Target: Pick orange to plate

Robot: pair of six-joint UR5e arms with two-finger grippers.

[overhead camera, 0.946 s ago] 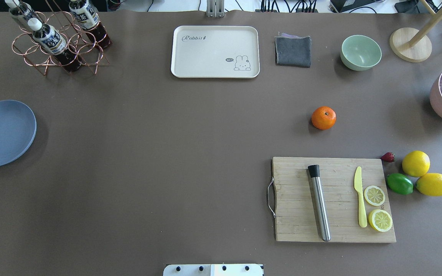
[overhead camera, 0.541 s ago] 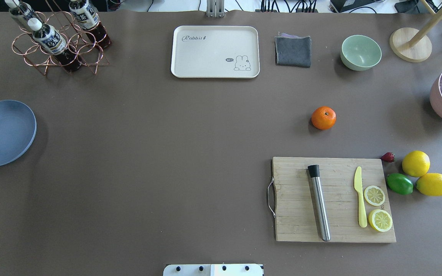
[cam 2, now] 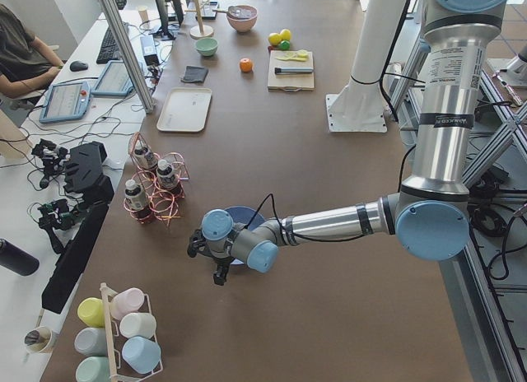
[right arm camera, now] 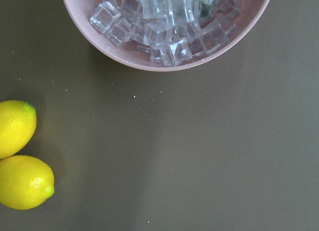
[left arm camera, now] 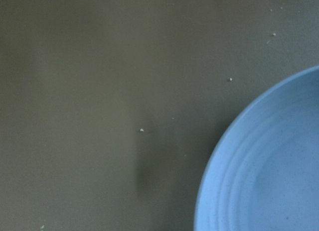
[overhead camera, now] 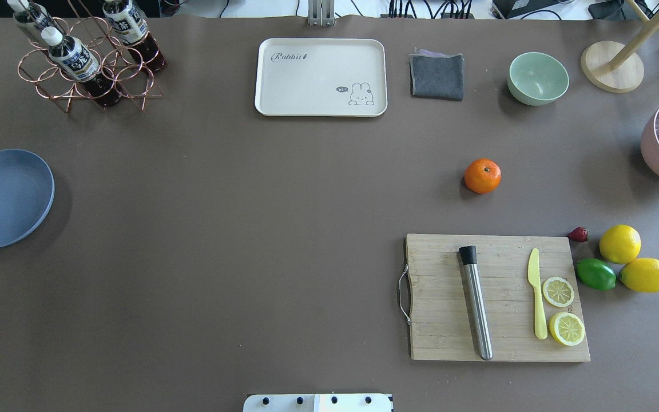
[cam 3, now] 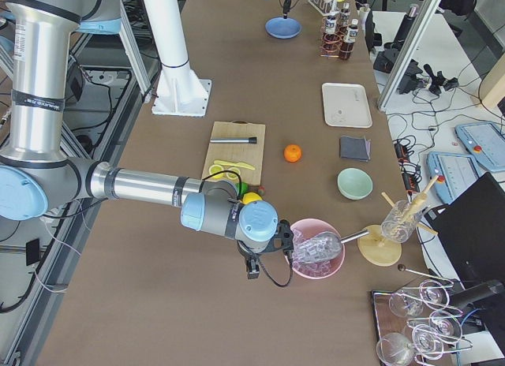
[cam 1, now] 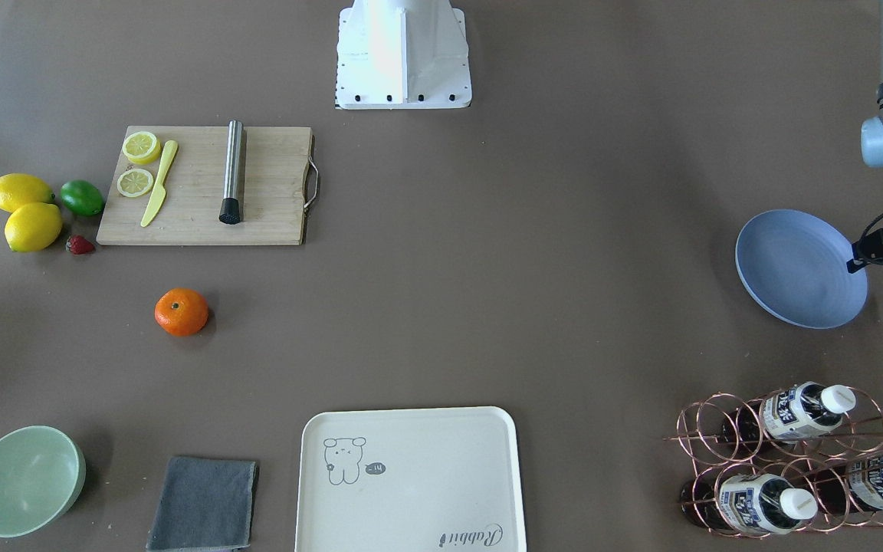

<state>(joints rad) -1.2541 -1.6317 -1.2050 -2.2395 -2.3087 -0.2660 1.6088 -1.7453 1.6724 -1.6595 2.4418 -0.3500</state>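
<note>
The orange (overhead camera: 482,175) lies alone on the brown table, a little beyond the cutting board; it also shows as the orange (cam 1: 181,311) from the front. The blue plate (overhead camera: 3,199) sits at the far left edge with nothing on it. My left gripper (cam 2: 218,271) hangs over the table just beside the plate's outer rim, and the left wrist view holds only the plate (left arm camera: 269,161) and bare table. My right gripper (cam 3: 251,267) hovers between the lemons and the pink ice bowl, far from the orange. Both grippers are open.
A wooden cutting board (overhead camera: 495,297) carries a steel muddler, a yellow knife and lemon slices. Two lemons (overhead camera: 620,244), a lime and a strawberry lie to its right. At the back stand a cream tray (overhead camera: 321,77), grey cloth, green bowl (overhead camera: 538,78), bottle rack (overhead camera: 86,57) and pink ice bowl (right arm camera: 164,22).
</note>
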